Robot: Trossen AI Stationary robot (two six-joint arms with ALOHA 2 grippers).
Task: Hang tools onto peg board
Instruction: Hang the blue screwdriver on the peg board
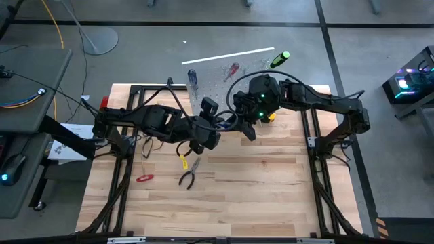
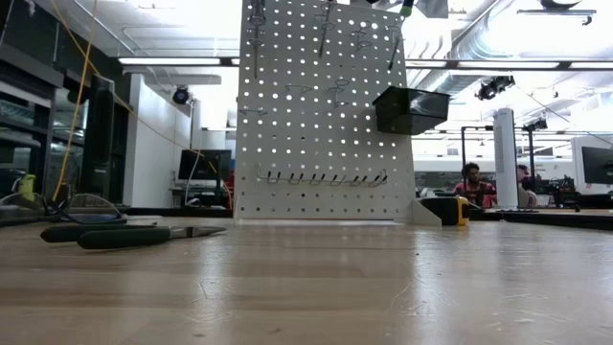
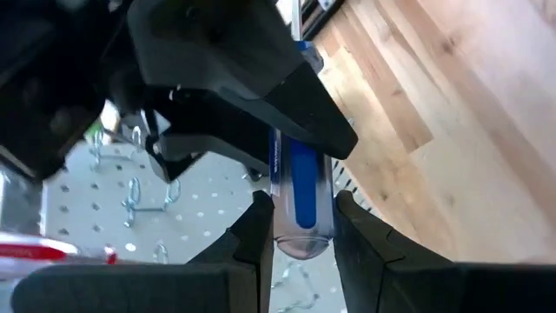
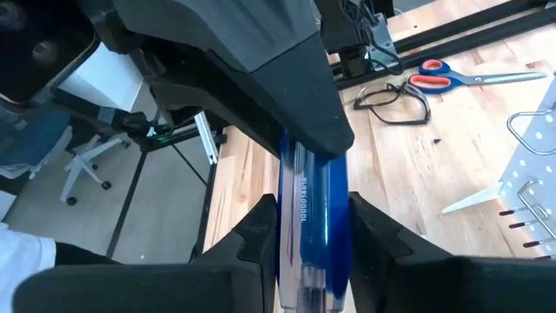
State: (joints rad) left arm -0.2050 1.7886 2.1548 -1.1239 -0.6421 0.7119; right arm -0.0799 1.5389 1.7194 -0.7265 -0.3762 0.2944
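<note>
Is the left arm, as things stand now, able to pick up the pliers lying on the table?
Probably not yet. The pliers lie uncovered on the table just in front of the left arm, so the way is free, but the left claw is closed on the blue screwdriver, which the right claw also holds.

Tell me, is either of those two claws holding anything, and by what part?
Both grip one blue-handled screwdriver. The left gripper pinches the butt end of its clear handle; the right gripper also clamps the handle, its fingers either side.
</note>
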